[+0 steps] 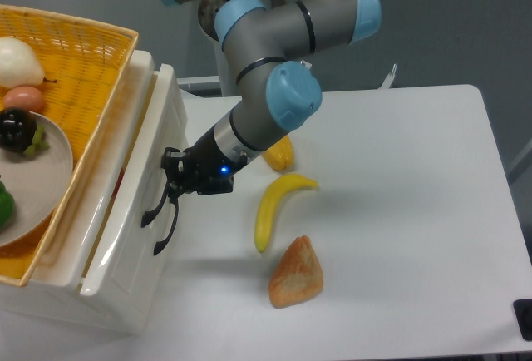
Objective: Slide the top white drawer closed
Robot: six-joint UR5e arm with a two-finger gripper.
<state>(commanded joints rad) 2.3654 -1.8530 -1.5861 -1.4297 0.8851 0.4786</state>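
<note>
White top drawer [133,203] nearly shut; gripper [172,180] touching.

We are looking at a robotics lab set up as a mock kitchen. A grey industrial arm [287,32] with light-blue joint caps stands on a pedestal behind a plain white tabletop [416,211], against a bare grey wall [465,20]. Toy foods lie about: a banana [274,207], a bread piece [297,274], and a yellow wicker basket [79,70] of plastic produce.
</note>
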